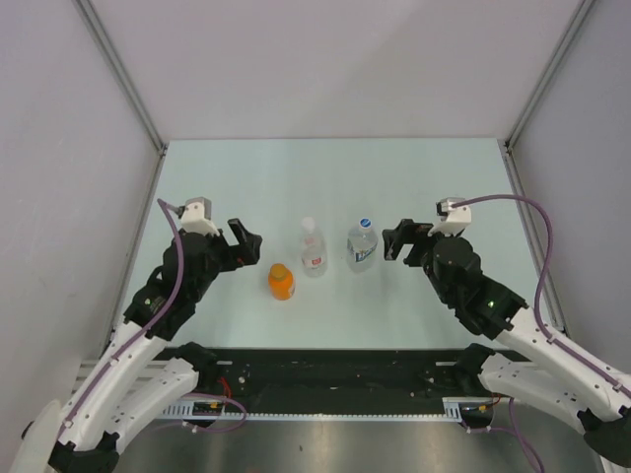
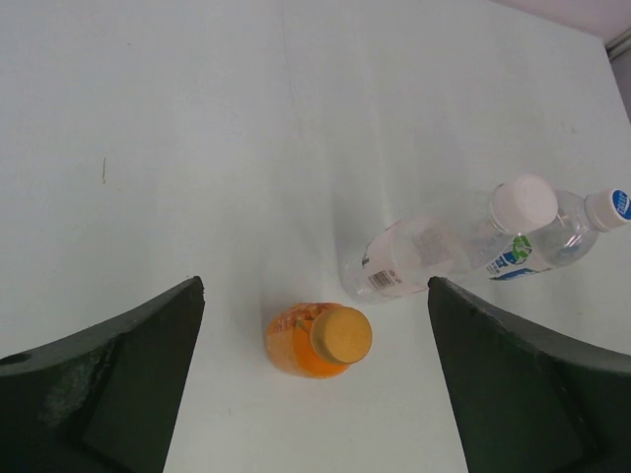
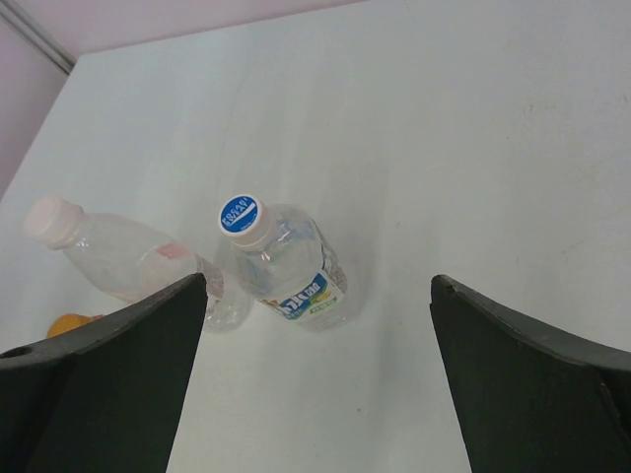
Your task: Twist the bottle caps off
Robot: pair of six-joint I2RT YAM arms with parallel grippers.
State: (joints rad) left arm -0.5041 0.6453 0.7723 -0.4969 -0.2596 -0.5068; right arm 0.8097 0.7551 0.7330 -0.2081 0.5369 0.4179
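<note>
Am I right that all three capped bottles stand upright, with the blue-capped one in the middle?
Not quite: the white-capped bottle stands in the middle; the blue-capped bottle is at the right end, as the top external view shows. The rest holds.

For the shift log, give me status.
Left end effector open, empty; right end effector same. Orange bottle, red-label bottle, blue-label bottle upright; orange cap, white cap, blue cap on. Nothing blocking.
</note>
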